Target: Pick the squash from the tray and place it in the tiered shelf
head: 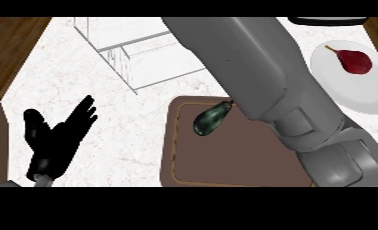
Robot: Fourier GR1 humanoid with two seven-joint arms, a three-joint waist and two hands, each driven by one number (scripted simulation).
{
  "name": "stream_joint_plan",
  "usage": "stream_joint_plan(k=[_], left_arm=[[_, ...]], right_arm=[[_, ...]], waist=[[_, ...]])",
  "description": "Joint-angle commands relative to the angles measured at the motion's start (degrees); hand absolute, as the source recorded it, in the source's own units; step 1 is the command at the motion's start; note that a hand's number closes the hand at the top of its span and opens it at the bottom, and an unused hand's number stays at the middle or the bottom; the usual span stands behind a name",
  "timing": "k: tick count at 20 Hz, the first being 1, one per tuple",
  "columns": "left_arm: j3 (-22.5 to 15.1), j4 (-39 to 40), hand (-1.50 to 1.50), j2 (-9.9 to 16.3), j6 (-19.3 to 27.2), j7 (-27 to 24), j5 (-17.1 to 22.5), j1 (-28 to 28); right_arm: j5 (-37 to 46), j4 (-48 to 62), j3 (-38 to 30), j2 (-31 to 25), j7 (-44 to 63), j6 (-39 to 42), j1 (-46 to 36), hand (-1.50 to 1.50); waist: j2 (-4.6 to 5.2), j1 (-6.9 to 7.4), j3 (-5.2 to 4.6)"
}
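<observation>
Starting at the tabletop's (88, 124) left edge, our left hand (55, 136) rests near the front corner, fingers straight and spread, grasping nothing. Past it, toward the back of the tabletop, stands the tiered shelf (129, 49), white and open-framed, with nothing that we can see on it. Right of that and nearer the front lies the brown tray (221, 164), and the squash (212, 119), dark green, sits in the tray's back left corner, untouched as far as we can tell.

Our right forearm (258, 74) crosses above the tray from the lower right toward the back, and the right hand itself is out of sight, so we cannot tell whether it is released or clenched. We judge that the pick is not yet done. Next, the hand must come down onto the squash, and the forearm hides part of it. At the right edge, a white plate (336, 81) carries a red fruit (354, 60), well apart from the route to the shelf.
</observation>
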Motion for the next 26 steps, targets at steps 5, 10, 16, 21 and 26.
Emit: stream_joint_plan(k=[5,10,16,21,26], left_arm=[[0.89,7.08,0.0,-3.3,-1.62,-1.27,-0.09,-1.76],[1.31,7.63,0.0,-3.21,-0.03,-0.41,-0.56,-2.49],[0.9,6.47,0.0,-3.64,-0.63,-2.18,-0.81,-1.06],[0.87,6.31,0.0,-3.05,-1.75,-1.53,-0.51,-1.52],[1.3,6.46,0.0,-4.38,1.03,0.52,-0.17,-3.33]], right_arm=[[-0.56,7.65,-2.6,0.03,-7.01,-1.11,-2.59,1.5],[0.75,10.11,-1.6,-0.32,-7.53,1.94,-5.61,1.5],[-5.03,10.96,-10.72,1.84,-5.47,-10.89,-4.55,-1.5],[-11.83,10.98,-16.51,1.87,-6.65,-13.33,-6.96,-1.5],[-16.48,9.32,-22.73,1.88,-9.6,-14.8,-6.12,-1.5]], waist=[[0.39,-0.88,-2.79],[-0.1,-1.76,-2.73],[0.0,-1.13,-2.72],[0.26,0.18,-2.75],[-0.15,-2.06,-2.61]])
